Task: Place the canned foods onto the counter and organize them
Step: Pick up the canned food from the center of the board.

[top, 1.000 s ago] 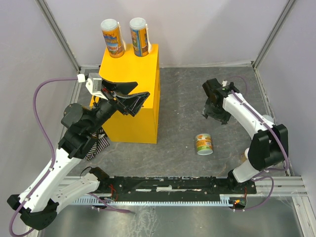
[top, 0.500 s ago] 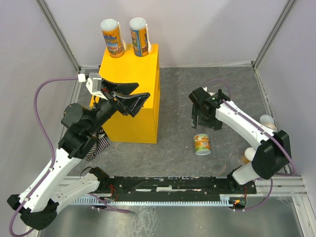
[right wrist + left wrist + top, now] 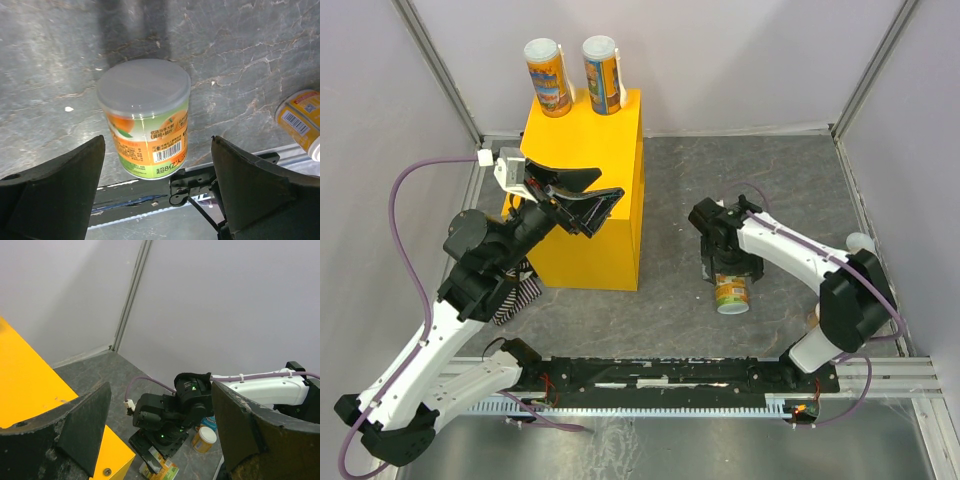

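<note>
Yep, right black two-finger gripper (image 3: 727,272) spread wide open straight over the small orange-and-green can with the white plastic lid (image 3: 145,117). One finger on each side, nothing gripped. Sitting on the grey stone-look floor (image 3: 720,190), off to the right of the big bright yellow rectangular box (image 3: 620,150), near its front corner. Left black gripper (image 3: 608,182) hovering above that box's top, jaws apart and empty too. Two taller white-lidded cans, one orange-labelled (image 3: 547,77) and one blue-and-yellow (image 3: 603,74), standing side by side at the box's far edge. Striped cloth (image 3: 515,297) down by the box's left foot. Another yellow-labelled can (image 3: 300,120) farther right of the box.
</note>
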{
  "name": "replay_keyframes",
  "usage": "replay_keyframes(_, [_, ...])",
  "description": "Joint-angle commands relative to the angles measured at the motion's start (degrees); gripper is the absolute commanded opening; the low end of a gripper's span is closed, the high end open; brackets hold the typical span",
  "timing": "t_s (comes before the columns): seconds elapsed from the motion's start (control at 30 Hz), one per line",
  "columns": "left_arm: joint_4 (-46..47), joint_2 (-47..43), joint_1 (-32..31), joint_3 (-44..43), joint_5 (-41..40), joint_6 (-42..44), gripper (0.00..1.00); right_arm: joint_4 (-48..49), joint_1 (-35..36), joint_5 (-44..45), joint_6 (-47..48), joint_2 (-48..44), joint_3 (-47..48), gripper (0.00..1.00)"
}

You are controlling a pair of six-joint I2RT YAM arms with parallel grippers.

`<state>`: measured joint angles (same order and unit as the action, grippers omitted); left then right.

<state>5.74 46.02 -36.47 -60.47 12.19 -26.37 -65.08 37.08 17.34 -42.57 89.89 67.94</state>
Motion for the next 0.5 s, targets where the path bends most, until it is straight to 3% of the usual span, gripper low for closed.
replay_keyframes(0.0, [0.64, -1.01, -0.11, -1.41, 0.22, -1.50, 0.87, 1.57, 0.00, 1.20, 0.21, 1.17, -2.06, 0.95])
replay_keyframes(0.47, [-1.34, -0.43, -0.09, -1.95, 0.21, 0.52, 0.87, 8.97, -0.77, -2.43, 1.83, 9.76, -3.03, 0.94])
